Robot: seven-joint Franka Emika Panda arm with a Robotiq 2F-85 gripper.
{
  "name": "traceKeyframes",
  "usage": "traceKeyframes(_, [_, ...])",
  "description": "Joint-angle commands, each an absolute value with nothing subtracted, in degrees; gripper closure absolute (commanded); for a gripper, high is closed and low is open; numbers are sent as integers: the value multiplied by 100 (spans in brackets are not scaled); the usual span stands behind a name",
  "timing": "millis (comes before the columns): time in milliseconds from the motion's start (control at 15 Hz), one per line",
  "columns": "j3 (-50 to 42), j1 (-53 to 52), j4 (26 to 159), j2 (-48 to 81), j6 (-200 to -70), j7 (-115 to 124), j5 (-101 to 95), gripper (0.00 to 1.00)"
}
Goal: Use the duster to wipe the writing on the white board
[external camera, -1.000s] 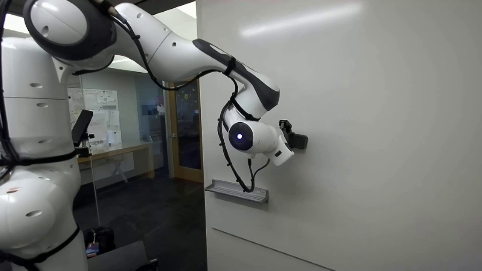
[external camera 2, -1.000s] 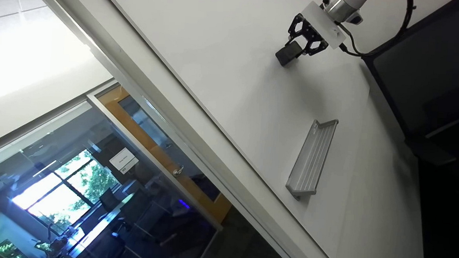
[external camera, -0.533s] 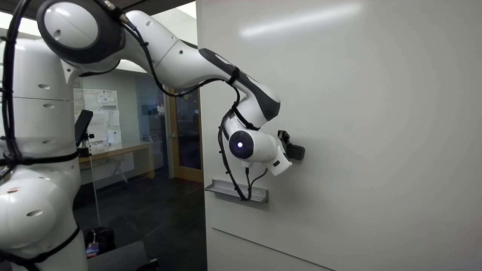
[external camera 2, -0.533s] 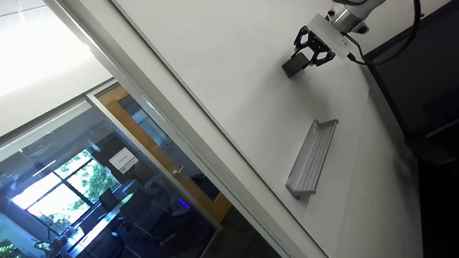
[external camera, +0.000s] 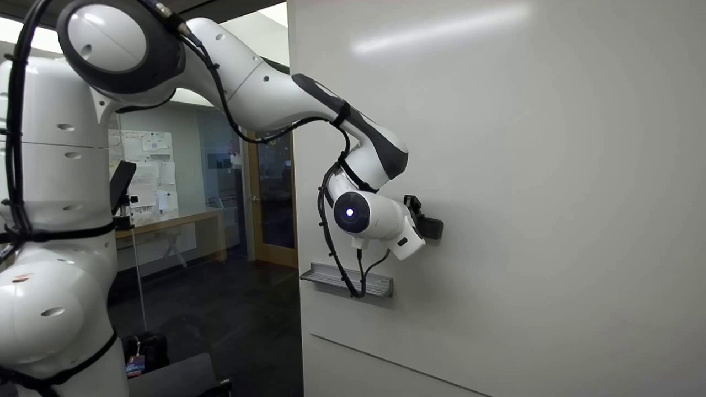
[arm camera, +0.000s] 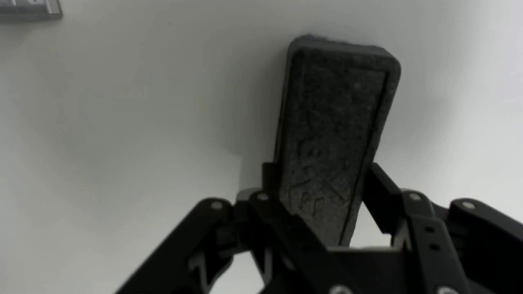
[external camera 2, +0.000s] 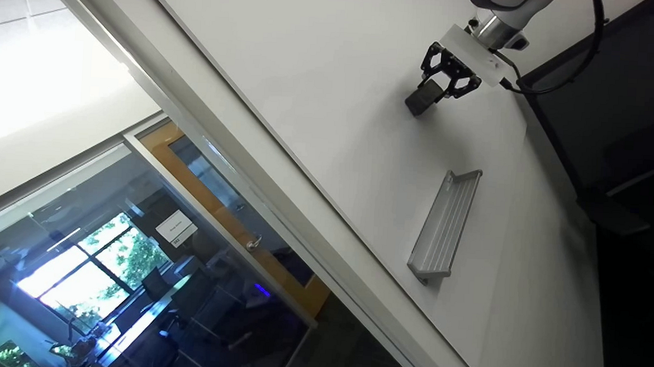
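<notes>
The duster, a dark grey oblong block, is held between the two fingers of my gripper. In both exterior views the duster is at the surface of the white board; whether its face presses flat on it I cannot tell. The gripper is shut on the duster's sides, with the block's long end pointing away from the palm. The red writing does not show in any view; it is hidden or out of view. The board around the duster looks plain white.
A grey ledge is fixed to the board below and left of the gripper; it also shows in an exterior view and at the wrist view's corner. The arm's cable hangs in front of it. A dark screen stands beside the board.
The gripper and duster have moved down along the board, and slightly toward the ledge, mostly in the first half second. The grip on the duster looks unchanged.
</notes>
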State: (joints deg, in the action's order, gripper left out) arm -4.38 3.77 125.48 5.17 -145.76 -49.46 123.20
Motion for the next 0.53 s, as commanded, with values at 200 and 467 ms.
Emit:
traceKeyframes(200, [-184,85,13333,-403,-15504,-3496,10076,70])
traceKeyframes(467, [37,-59,13770,-607,-15682,-2333,8891,70])
